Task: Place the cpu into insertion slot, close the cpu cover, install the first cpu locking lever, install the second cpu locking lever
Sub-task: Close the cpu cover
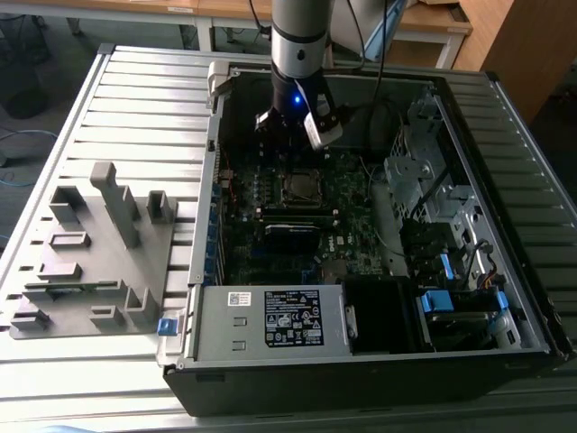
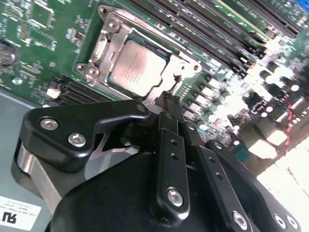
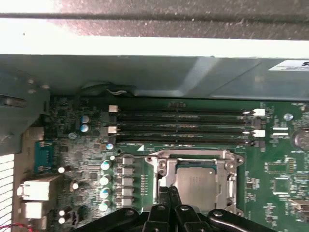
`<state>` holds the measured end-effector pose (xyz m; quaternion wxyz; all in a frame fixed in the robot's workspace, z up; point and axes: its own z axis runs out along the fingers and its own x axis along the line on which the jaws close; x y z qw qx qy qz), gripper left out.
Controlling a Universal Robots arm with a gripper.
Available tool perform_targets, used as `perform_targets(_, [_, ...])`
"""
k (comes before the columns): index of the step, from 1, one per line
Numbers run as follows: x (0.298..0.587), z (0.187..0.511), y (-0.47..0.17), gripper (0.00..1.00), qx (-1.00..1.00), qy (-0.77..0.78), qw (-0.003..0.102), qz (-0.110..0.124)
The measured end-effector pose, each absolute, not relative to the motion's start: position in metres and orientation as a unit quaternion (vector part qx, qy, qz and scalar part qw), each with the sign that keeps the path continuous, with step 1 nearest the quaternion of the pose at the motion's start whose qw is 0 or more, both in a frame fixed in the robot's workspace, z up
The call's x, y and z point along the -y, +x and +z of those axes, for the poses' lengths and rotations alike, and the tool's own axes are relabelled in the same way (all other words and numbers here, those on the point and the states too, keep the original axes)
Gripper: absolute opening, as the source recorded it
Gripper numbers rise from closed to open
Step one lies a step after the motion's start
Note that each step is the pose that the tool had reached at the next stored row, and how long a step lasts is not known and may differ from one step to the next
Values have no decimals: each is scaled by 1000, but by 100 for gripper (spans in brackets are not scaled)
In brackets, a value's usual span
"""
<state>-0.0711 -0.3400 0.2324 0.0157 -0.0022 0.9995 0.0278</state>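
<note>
Big computer box (image 1: pixel 361 383) lying open, green board (image 1: pixel 356 225) inside. Chip (image 2: pixel 137 67) flat under the metal frame (image 2: pixel 104 46), toward the board's far side. Gripper (image 2: pixel 166 100) just beside the frame, fingers (image 2: pixel 169 145) pressed together, nothing seen between. Might slip on a crooked push and scrape tiny parts (image 2: pixel 208 92) nearby. Whole box in the exterior view; chip's face in both wrist views.

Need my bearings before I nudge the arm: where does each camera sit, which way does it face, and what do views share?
Exterior view: off the arm, raised, looking down into the open computer case on the slatted table; the arm reaches in.
Second wrist view: on the arm, looking obliquely past the gripper at the cpu.
First wrist view: on the arm, looking over the gripper, across the motherboard to the memory slots.
Shared: both wrist views show the gripper and cpu.
</note>
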Motion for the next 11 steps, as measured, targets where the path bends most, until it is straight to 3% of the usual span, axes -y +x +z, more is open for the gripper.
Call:
perform_targets(2, [340,232,-72,11,-999,-3,22,28])
perform_targets(11, [340,232,-69,11,-999,8,22,28])
